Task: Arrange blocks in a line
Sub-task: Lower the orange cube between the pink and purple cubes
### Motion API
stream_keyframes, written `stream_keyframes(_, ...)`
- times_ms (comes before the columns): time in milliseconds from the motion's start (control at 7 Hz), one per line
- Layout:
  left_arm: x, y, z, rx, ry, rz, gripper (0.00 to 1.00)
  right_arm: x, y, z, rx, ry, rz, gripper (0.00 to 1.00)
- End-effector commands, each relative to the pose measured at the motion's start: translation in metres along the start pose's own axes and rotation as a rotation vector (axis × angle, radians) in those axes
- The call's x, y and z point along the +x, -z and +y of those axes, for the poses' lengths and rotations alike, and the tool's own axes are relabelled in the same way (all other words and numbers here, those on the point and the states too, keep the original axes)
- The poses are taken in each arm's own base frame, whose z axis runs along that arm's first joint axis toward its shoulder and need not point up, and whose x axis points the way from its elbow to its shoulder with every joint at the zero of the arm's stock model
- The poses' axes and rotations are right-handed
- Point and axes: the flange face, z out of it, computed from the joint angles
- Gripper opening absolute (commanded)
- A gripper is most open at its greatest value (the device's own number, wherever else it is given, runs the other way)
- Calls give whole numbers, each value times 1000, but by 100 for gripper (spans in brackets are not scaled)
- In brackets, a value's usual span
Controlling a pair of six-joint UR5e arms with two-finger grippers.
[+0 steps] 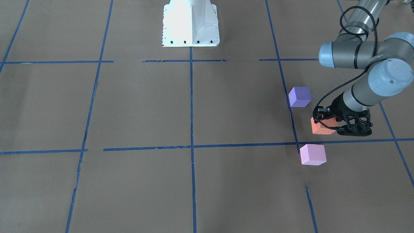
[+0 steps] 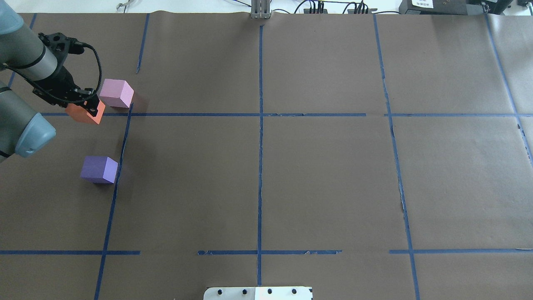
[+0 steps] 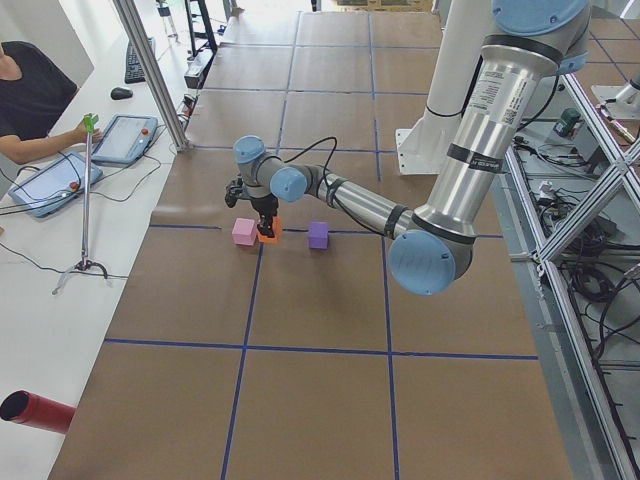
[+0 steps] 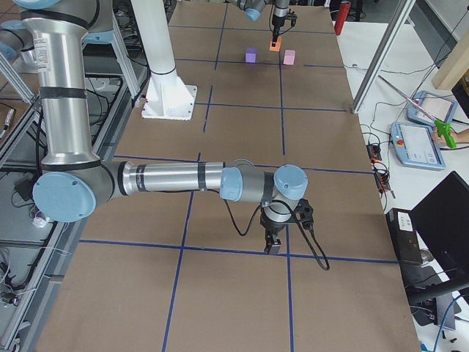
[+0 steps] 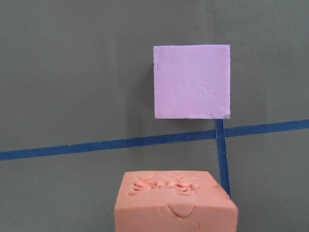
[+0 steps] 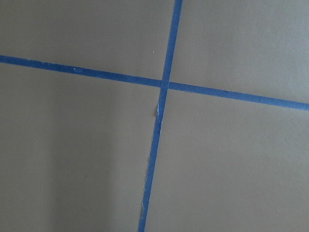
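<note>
- Orange block [image 1: 320,128] is sitting between purple block [image 1: 299,96] and pink block [image 1: 312,154], off their line; left gripper [image 1: 330,124] is clenching it.
- Foam is showing dents: I'm judging it light, squashy; gripping flat sides gently.
- Right gripper [image 4: 273,246]: empty; whether it's open or closed, I cannot tell.

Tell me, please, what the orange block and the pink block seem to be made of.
Orange block: probably soft foam with a matte finish; its top face carries crushed dents and pits. Pink block: likely the same foam, matte with no shine; faint dimples and slightly ragged edges show in the left wrist view.
</note>
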Motion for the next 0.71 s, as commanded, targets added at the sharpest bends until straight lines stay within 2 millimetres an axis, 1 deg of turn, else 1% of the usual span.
stream_keyframes(0,7,-14,0,-7,24,16,0,0,0,0,0,0,0,100)
stream_keyframes(143,12,-18,3,-12,14,17,0,0,0,0,0,0,0,100)
stream_keyframes(286,16,-27,4,-16,3,23,0,0,0,0,0,0,0,100)
stream_keyframes(571,19,-37,7,-26,5,23,0,0,0,0,0,2,0,100)
